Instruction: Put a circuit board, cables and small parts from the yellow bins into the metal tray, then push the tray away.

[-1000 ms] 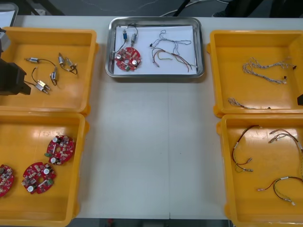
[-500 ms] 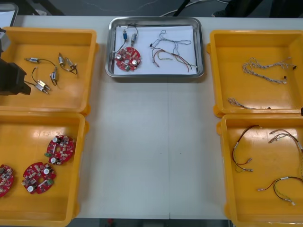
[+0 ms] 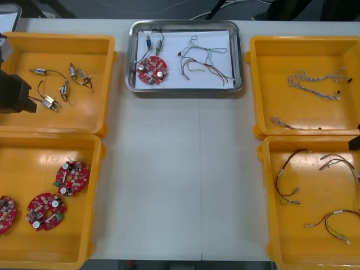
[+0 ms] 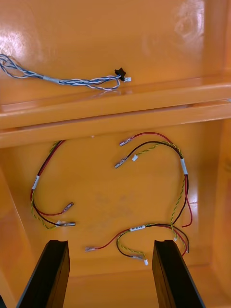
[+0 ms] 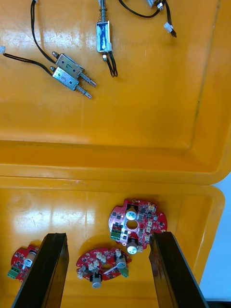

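Now, front: shiny metal tray at the table's far edge holds round red circuit board, thin cables, small metal parts | right wrist: right gripper, black fingers apart, above red-and-yellow cables, seemingly clear of them | left wrist: left gripper, fingers apart, above loose red boards

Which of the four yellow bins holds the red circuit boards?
The near bin on the robot's left, with three boards. The far left bin holds small metal parts; the far right bin and near right bin hold only cables.
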Controlling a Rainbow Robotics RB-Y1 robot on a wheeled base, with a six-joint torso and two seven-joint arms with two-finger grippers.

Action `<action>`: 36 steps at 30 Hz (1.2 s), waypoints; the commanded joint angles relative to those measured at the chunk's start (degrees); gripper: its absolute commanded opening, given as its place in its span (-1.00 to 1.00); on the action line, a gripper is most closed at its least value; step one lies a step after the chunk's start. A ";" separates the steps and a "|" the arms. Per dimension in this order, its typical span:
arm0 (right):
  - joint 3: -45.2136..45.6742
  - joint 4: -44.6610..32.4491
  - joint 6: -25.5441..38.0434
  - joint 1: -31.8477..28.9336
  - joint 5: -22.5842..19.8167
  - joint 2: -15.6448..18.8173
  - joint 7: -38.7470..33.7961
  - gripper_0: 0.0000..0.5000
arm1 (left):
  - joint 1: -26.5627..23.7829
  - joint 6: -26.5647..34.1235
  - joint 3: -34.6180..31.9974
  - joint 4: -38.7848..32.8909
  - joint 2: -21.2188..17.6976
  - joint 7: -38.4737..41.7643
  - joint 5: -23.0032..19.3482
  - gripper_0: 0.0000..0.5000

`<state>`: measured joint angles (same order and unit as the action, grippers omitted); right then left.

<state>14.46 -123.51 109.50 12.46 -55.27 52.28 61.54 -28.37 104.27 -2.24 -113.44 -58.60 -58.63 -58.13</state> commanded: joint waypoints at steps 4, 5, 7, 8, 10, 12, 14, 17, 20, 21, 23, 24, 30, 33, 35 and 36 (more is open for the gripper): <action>2.15 -3.05 -0.60 -2.52 2.01 -0.60 3.85 1.00 | 0.33 0.41 -1.36 -0.47 -2.40 -4.74 0.47 1.00; 2.15 -3.31 -0.60 -2.52 2.36 -0.60 3.85 1.00 | 0.33 0.41 -1.36 -0.47 -2.40 -4.74 0.47 1.00; 2.15 -3.58 -0.60 -2.52 2.63 -0.60 3.93 1.00 | 0.33 0.41 -1.36 -0.47 -2.40 -4.74 0.47 1.00; 2.24 -3.66 -0.60 -2.52 2.54 -0.60 3.93 1.00 | 0.33 0.41 -1.36 -0.47 -2.40 -4.74 0.47 1.00; 2.33 -4.02 -0.60 -2.52 2.45 -0.60 4.02 1.00 | 0.33 0.41 -1.36 -0.47 -2.40 -4.74 0.47 1.00; 2.33 -4.19 -0.60 -2.52 2.36 -0.60 4.02 1.00 | 0.33 0.41 -1.36 -0.47 -2.40 -4.74 0.47 1.00; 2.24 -4.19 -0.60 -2.52 2.19 -0.60 4.11 1.00 | 0.33 0.41 -1.36 -0.47 -2.40 -4.74 0.47 1.00; 2.33 -4.19 -0.60 -2.52 2.27 -0.60 4.11 1.00 | 0.33 0.41 -1.36 -0.47 -2.40 -4.74 0.47 1.00; 2.33 -4.19 -0.60 -2.52 2.54 -0.60 4.20 1.00 | 0.33 0.41 -1.36 -0.47 -2.40 -4.74 0.47 1.00; 2.33 -4.19 -0.60 -2.52 2.63 -0.60 4.11 1.00 | 0.33 0.41 -1.36 -0.47 -2.40 -4.74 0.47 1.00; 2.33 -4.28 -0.95 -2.52 2.80 -0.60 4.20 1.00 | 0.33 0.41 -1.36 -0.47 -2.40 -4.74 0.47 1.00; 2.33 -4.28 -0.95 -2.52 2.80 -0.60 4.20 1.00 | 0.33 0.41 -1.36 -0.47 -2.40 -4.74 0.47 1.00; 2.33 -4.28 -0.95 -2.52 2.80 -0.60 4.20 1.00 | 0.33 0.41 -1.36 -0.47 -2.40 -4.74 0.47 1.00; 2.33 -4.28 -0.95 -2.52 2.80 -0.60 4.20 1.00 | 0.33 0.41 -1.36 -0.47 -2.40 -4.74 0.47 1.00; 2.33 -4.28 -0.95 -2.52 2.80 -0.60 4.20 1.00 | 0.33 0.41 -1.36 -0.47 -2.40 -4.74 0.47 1.00; 2.33 -4.28 -0.95 -2.52 2.80 -0.60 4.20 1.00 | 0.33 0.41 -1.36 -0.47 -2.40 -4.74 0.47 1.00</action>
<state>14.73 -126.15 109.03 10.71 -53.02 52.02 64.33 -28.37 104.27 -2.24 -113.44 -58.60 -58.63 -58.13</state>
